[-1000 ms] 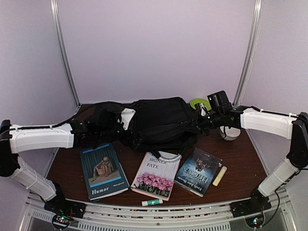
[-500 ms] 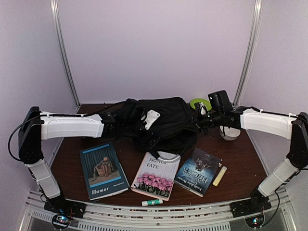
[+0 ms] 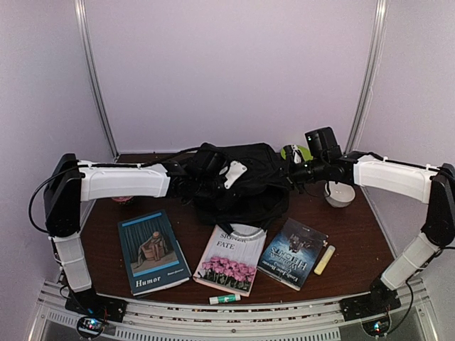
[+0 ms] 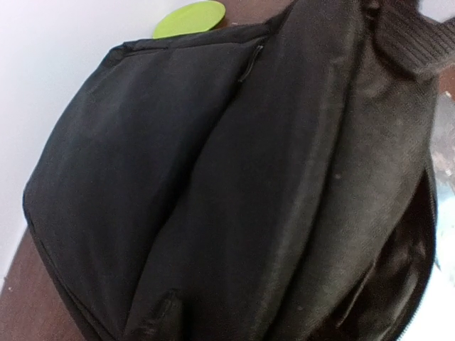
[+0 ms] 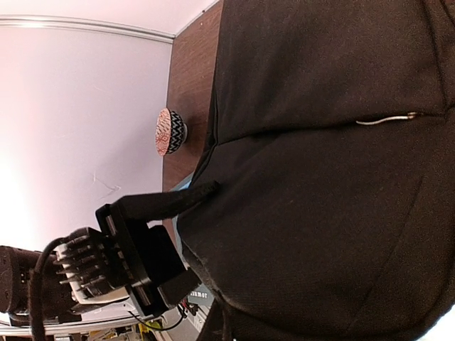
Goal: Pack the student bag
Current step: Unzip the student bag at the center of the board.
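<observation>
Brown table, lilac walls | L jaws – unclear | R jaws closed by bag

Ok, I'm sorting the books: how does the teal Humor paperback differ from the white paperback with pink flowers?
The teal Humor paperback is dark-covered with a seated figure and lies leftmost; the white paperback is pale with pink flowers and lies mid-row. Both lie flat, cover up.

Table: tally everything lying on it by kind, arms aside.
Books: 3 (Humor, Signer Fate, dark cover)
Student bag: 1
Small sticks: 2 (green-white tube, pale yellow bar)
Round items: 3 (green disc, white cup, patterned bowl)
Total: 9
</observation>
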Controlling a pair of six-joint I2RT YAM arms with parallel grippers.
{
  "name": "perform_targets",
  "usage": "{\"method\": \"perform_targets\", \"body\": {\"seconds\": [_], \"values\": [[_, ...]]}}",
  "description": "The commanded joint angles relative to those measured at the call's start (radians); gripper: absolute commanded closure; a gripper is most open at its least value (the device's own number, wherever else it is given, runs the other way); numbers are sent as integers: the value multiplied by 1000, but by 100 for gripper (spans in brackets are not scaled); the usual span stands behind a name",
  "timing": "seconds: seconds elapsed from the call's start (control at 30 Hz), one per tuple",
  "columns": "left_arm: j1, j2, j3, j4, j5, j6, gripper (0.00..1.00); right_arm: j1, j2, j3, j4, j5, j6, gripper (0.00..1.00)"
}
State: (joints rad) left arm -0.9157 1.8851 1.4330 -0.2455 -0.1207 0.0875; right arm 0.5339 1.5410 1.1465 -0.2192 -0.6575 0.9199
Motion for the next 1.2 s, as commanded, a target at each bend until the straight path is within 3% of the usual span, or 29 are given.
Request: {"method": "perform_targets", "body": {"seconds": [0.0,0.07,0.2,0.37,0.5,0.63,0.9,1.17], "values": [[5,-3,44,17,-98,-24,76,11,42,95,20,-29,-38,100],[7,-15,46,22,-150,-48,97,12,70,131,14,-20,-51,100],[23,-48,42,24,-232,-104,100,16,131,224,-21,19,-90,98],[53,-89,44,18,-314,-184,100,15,130,275,-46,125,-127,50],[86,-83,93,-29,-353,-257,100,15,100,267,-75,185,-149,37],[117,-48,174,-126,-392,-369,100,15,34,207,-98,254,-179,34],[163,-10,275,-216,-387,-579,100,65,-220,-129,-25,435,-179,38],[171,149,411,-263,-369,-627,100,211,-323,-434,95,499,-59,41]]}}
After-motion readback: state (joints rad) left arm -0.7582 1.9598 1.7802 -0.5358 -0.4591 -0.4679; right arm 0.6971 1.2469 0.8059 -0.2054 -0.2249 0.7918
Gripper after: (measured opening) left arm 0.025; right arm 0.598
